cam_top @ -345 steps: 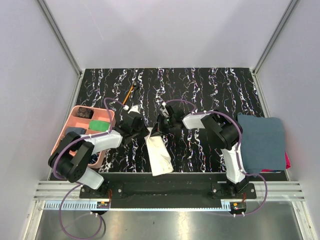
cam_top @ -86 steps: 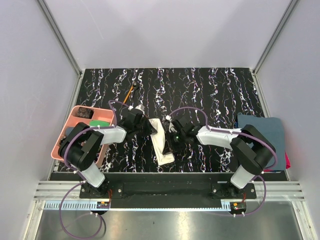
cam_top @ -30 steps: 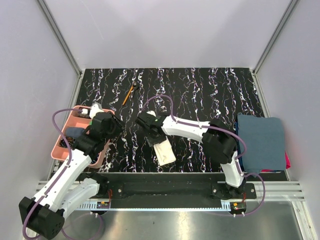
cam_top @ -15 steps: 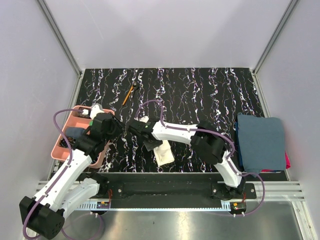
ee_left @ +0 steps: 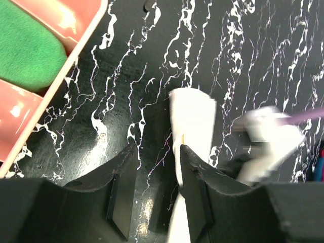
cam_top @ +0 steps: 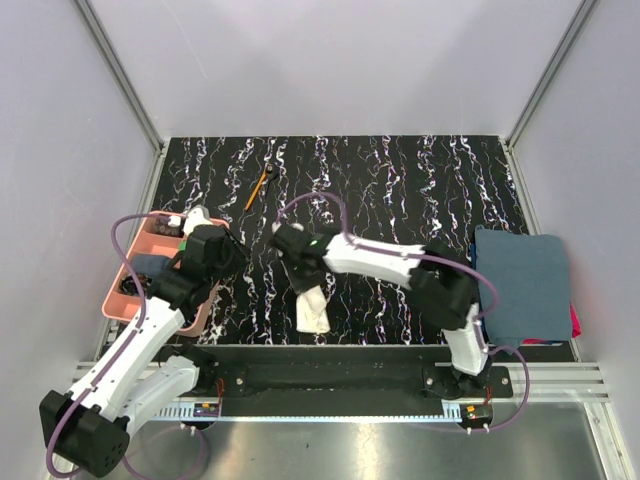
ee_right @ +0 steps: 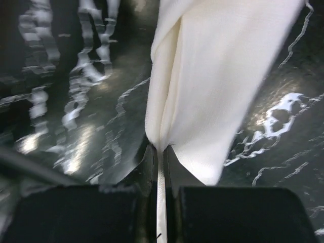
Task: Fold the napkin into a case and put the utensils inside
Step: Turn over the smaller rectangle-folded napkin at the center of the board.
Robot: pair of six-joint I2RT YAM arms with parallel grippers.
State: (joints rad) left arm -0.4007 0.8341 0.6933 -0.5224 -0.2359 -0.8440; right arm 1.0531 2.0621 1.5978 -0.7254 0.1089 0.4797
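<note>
The cream napkin [cam_top: 312, 312] is a narrow folded strip near the table's front edge. Its middle rises to my right gripper [cam_top: 301, 284], which reaches in from the right. In the right wrist view that gripper [ee_right: 163, 152] is shut on a pinched edge of the napkin [ee_right: 217, 76]. My left gripper [cam_top: 222, 248] hovers by the pink tray, open and holding nothing. From the left wrist, the left gripper [ee_left: 157, 197] has the napkin [ee_left: 192, 116] just beyond its right finger. An orange-handled stick [cam_top: 261, 185] lies at the far left of the table.
The pink compartment tray [cam_top: 122, 280] sits at the left edge with a green pad [ee_left: 25, 55] and dark items in it. A dark blue-grey towel [cam_top: 522, 285] lies at the right edge. The right arm [cam_top: 400, 262] spans the table's middle.
My right gripper has shut on the napkin's edge near its middle and pulled the strip left and nearer, so it now lies straighter and narrower. The left arm has lifted away and partly opened its gripper.
</note>
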